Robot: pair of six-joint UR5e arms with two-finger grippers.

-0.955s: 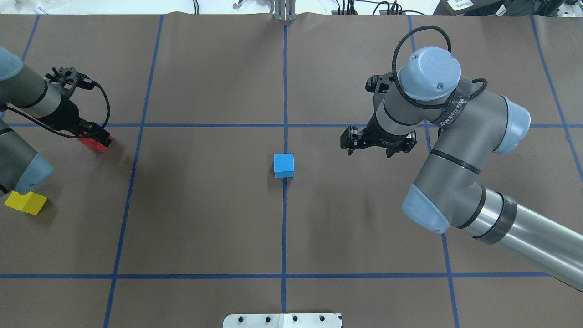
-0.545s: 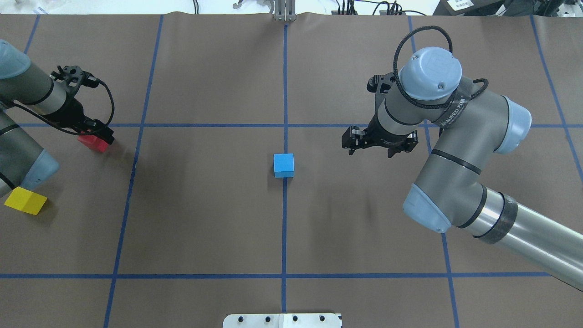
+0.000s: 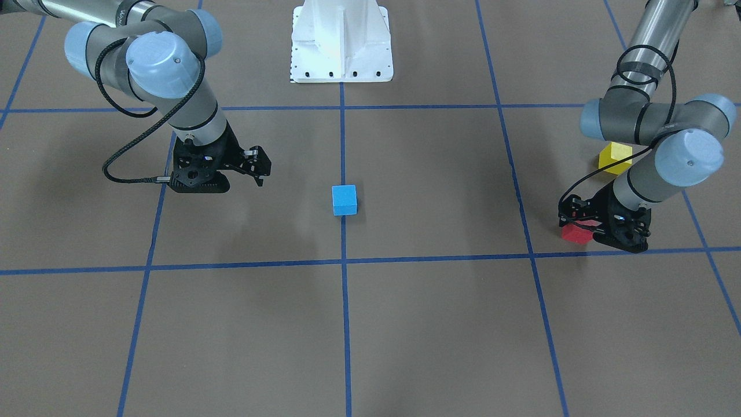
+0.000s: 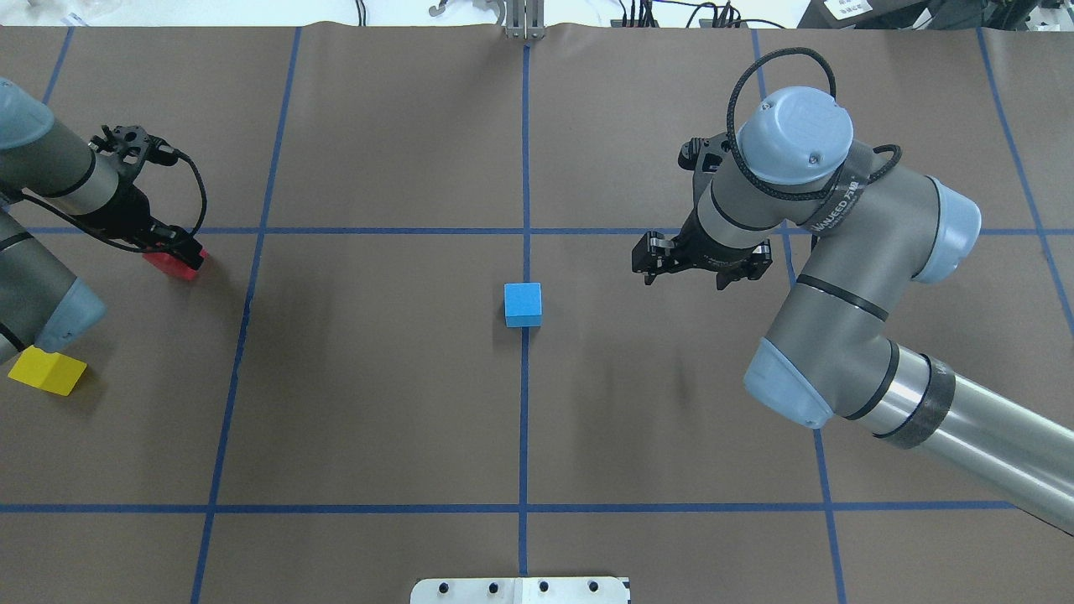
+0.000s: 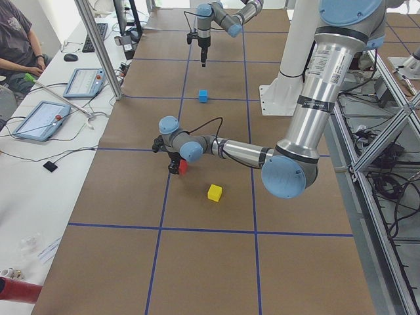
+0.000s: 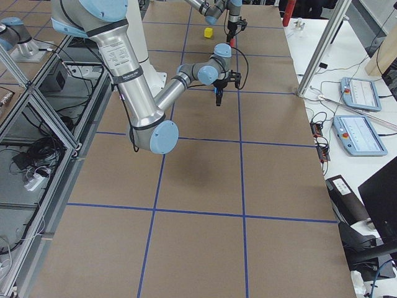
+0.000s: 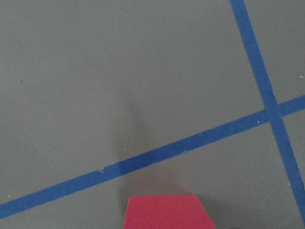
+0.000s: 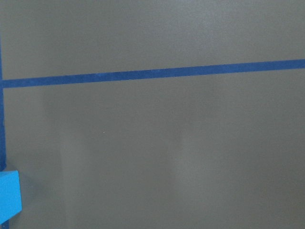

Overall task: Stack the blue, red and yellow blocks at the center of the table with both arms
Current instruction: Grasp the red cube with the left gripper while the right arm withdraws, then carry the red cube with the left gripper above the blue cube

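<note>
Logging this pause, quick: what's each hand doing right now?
Left hand: at the red block; whether it has gripped it cannot be told.
Right hand: open, holding nothing.

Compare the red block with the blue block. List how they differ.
The blue block stands at the table's centre, on a tape line; the red block lies far to the robot's left. The left gripper is at the red block; nothing touches the blue block. Both are small cubes, alike in size.
</note>
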